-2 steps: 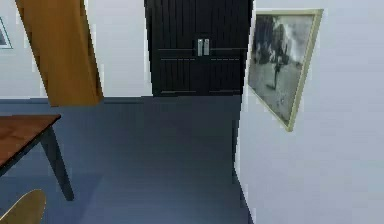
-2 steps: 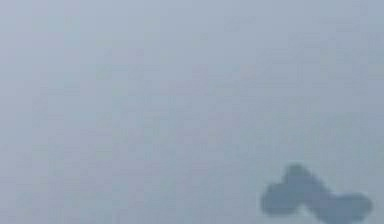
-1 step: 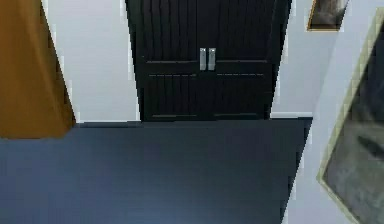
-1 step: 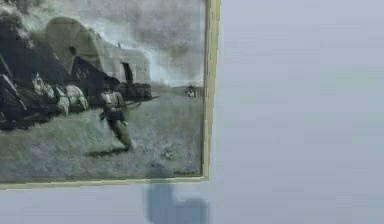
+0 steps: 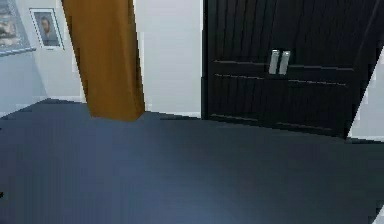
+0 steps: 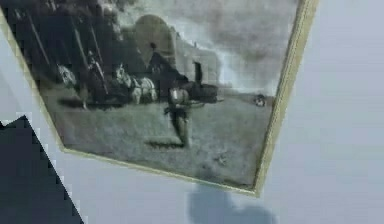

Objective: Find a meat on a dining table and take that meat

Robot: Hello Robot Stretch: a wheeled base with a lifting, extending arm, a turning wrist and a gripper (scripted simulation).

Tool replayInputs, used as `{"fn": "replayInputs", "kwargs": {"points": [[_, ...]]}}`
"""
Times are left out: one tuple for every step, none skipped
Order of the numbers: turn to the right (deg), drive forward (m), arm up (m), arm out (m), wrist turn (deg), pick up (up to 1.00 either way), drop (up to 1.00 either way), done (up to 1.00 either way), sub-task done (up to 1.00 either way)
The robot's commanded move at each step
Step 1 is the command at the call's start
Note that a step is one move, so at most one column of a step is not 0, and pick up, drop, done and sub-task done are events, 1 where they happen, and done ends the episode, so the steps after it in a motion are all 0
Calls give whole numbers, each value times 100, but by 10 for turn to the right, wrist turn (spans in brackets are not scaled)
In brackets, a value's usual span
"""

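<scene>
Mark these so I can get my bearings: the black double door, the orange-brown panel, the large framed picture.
black double door [image 5: 240, 50]: forward view, left leaf's face.
orange-brown panel [image 5: 105, 55]: forward view, its middle.
large framed picture [image 6: 170, 90]: arm side view, centre of print.

Looked like a home interior, hallway or living area. Dark carpet-like floor [image 5: 180, 170], white walls [image 5: 170, 50], tall black double doors [image 5: 240, 60] with metal handles [image 5: 279, 62], an orange-brown wooden door [image 5: 105, 55], a small framed picture [image 5: 45, 27], and a large framed wagon-and-horses print [image 6: 160, 85].
</scene>
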Motion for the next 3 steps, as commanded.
{"fn": "replayInputs", "kwargs": {"points": [[0, 5, 0, 0, 0, 0, 0, 0, 0], [-450, 0, 0, 0, 0, 0, 0, 0, 0], [-60, 0, 0, 0, 0, 0, 0, 0, 0]]}}
